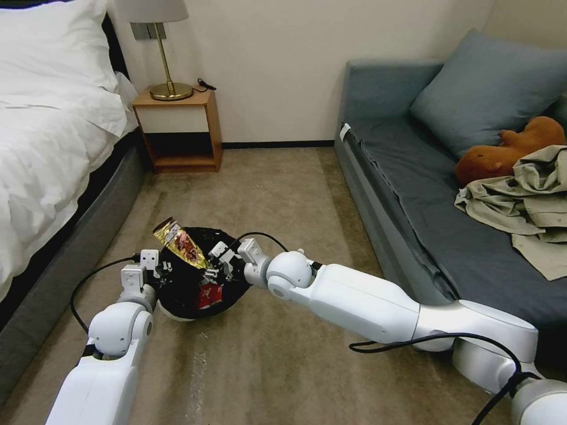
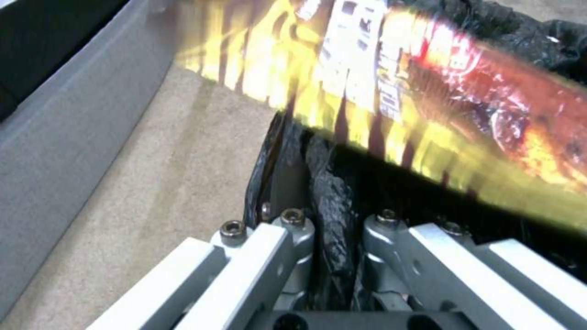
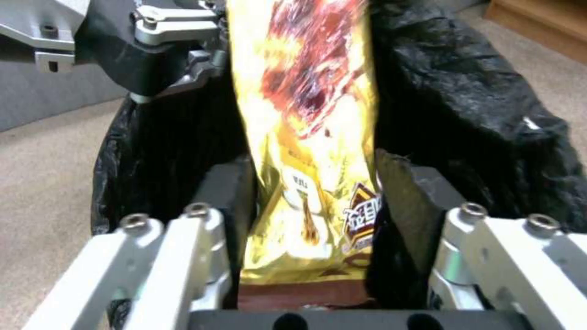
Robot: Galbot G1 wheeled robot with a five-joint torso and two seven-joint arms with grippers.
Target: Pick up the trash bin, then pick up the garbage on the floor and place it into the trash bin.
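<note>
Right end effector (image 3: 315,215) releases gold wrapper (image 3: 306,114) over bin (image 1: 198,283) | left end effector (image 2: 330,247) pinches rim

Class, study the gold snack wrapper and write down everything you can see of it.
The gold snack wrapper is a long, flat, shiny foil-like packet, yellow-gold with red-brown printing and a brown band at one end. It is tilted above the black-lined trash bin, one end jutting past the rim. The right claw has its pads on either side of the packet's brown end. The left claw grips the bin's rim.
</note>
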